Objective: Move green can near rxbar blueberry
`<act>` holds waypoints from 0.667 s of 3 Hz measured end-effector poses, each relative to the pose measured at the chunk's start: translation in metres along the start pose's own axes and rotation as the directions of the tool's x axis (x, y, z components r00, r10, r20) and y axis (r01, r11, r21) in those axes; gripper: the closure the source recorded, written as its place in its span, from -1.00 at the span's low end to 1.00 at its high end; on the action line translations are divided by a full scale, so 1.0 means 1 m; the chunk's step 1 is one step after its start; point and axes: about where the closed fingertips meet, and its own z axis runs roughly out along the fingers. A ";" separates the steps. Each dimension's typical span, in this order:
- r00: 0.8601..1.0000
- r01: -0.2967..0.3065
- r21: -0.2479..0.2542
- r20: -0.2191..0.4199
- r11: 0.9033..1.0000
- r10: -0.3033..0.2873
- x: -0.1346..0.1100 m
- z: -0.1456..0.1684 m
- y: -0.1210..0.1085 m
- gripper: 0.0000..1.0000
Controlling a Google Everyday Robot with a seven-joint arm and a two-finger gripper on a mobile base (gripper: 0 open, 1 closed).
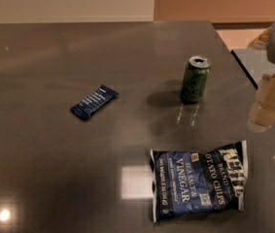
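Observation:
The green can (195,79) stands upright on the dark table (54,169), right of centre, its silver top open toward the camera. The rxbar blueberry (94,102) lies flat to the can's left, a small dark blue wrapper set at a slant, well apart from the can. My gripper (268,108) hangs at the right edge of the view, pale and blocky, to the right of the can and a little nearer the camera, holding nothing that shows.
A large blue Kettle chips bag (198,179) lies flat in front of the can. The table's right edge (253,84) runs diagonally just behind the gripper. A wall stands behind the table's far edge.

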 end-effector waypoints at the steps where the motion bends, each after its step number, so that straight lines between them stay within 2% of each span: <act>1: 1.000 0.000 0.000 0.000 1.000 0.000 0.000 0.000 0.000 -1.00; 2: 1.000 0.000 0.000 0.000 1.000 0.000 0.000 0.000 0.000 -1.00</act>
